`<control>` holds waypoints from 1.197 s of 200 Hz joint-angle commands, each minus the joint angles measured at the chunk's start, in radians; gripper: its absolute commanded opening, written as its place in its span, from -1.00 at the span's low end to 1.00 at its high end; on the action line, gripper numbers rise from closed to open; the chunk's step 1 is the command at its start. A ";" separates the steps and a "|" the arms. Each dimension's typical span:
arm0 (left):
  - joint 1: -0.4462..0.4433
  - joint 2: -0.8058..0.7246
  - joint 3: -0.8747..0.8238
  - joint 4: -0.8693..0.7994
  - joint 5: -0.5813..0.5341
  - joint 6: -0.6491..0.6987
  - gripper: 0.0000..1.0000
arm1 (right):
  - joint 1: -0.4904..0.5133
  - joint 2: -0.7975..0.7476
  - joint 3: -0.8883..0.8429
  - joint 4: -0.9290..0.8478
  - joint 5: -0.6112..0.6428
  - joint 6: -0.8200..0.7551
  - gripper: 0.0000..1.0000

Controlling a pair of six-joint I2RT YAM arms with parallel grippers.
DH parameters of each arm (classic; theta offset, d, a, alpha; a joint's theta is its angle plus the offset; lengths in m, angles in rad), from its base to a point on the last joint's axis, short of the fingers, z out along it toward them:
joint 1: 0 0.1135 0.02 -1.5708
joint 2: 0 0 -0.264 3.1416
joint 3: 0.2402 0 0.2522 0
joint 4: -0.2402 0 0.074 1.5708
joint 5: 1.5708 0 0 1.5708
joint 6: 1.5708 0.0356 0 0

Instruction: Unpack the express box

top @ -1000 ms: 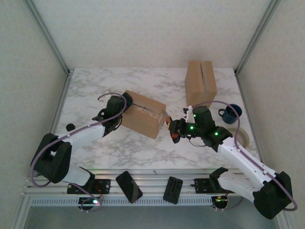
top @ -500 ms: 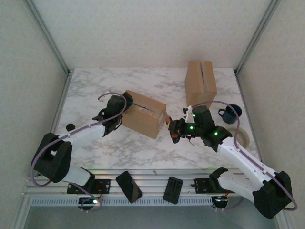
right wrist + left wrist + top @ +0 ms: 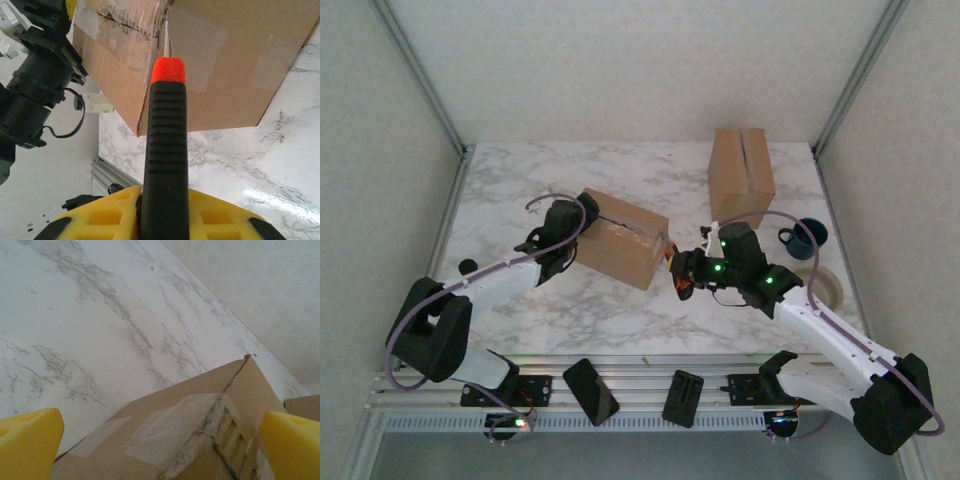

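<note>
Cutter tip at the box's right end, seam running away toward the left arm
The brown cardboard express box (image 3: 620, 240) lies flat on the white marble table (image 3: 520, 180), its long axis and taped top seam running from one arm to the other. The right gripper (image 3: 682, 275), clamped on a black-handled cutter with an orange collar (image 3: 167, 130), sits just off the box's right end, with the thin blade (image 3: 166, 37) aimed at the torn tape there, so this arm is the one placed to cut, probably along the seam. The left gripper (image 3: 160, 445), yellow pads spread wide, straddles the box's left end; whether it touches I cannot tell
</note>
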 commanded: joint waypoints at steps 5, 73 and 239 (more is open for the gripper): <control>-0.014 0.075 -0.026 -0.134 0.045 -0.016 1.00 | 0.042 0.003 -0.011 0.041 -0.026 0.020 -1.00; -0.014 0.108 -0.020 -0.144 0.036 -0.054 1.00 | 0.111 -0.034 -0.067 0.072 0.016 0.091 -1.00; -0.014 0.163 0.054 -0.261 0.062 -0.045 0.97 | 0.149 -0.059 -0.085 0.142 -0.015 0.131 -1.00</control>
